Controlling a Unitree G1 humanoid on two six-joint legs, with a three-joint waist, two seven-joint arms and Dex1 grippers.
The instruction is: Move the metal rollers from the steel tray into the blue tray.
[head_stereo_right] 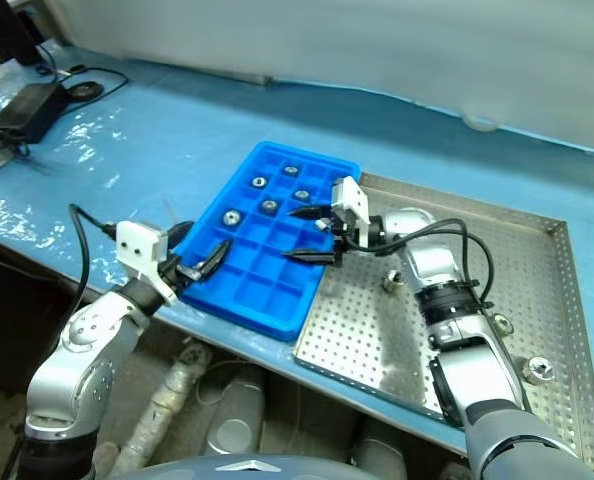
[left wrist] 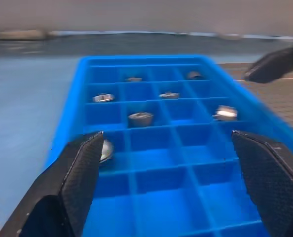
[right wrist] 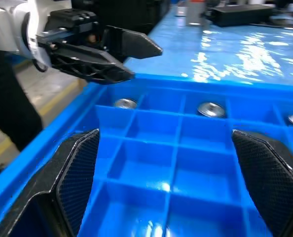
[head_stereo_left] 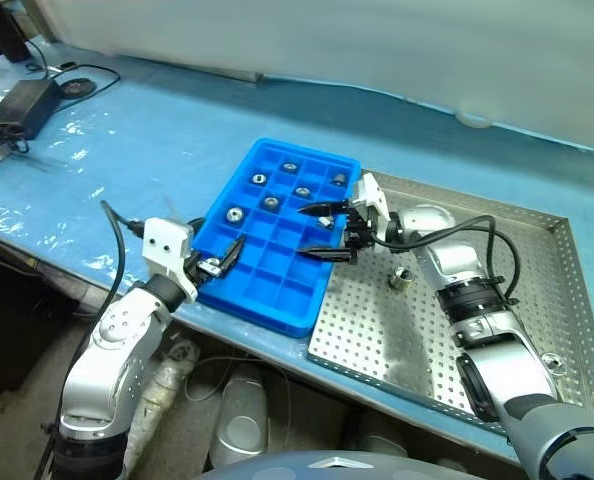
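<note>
Blue tray (head_stereo_left: 277, 235) lying on the table (head_stereo_left: 157, 130) with long axis running from near-left to far-right; its right long edge overlapping or touching the left rim of the steel tray (head_stereo_left: 537, 300), cannot tell which

Six or seven rollers (head_stereo_left: 270, 202) sitting in compartments of the far half of blue tray, most upright with centre hole facing up, one by the right gripper's fingers tipped on its side; near compartments bare except for one roller by the left gripper's fingertips

Loose roller (head_stereo_left: 402, 278) standing upright on the perforated floor of steel tray, just right of blue tray; another roller (head_stereo_left: 552, 361) near the right rim, well apart from the first. Most of the steel floor between them open

Left gripper (head_stereo_left: 225, 255) at the near-left edge of blue tray, pointing level along its long axis, fingers spread with nothing between them

Right gripper (head_stereo_left: 324, 232) over the right edge of blue tray, pointing left across it, fingers spread wide, holding nothing; one fingertip above the far rows, the other above a middle compartment

Grippers pointing roughly at right angles to each other across the tray's near half, apart

Black box (head_stereo_left: 22, 105) with cables at far left of table, well apart from the trays
</note>
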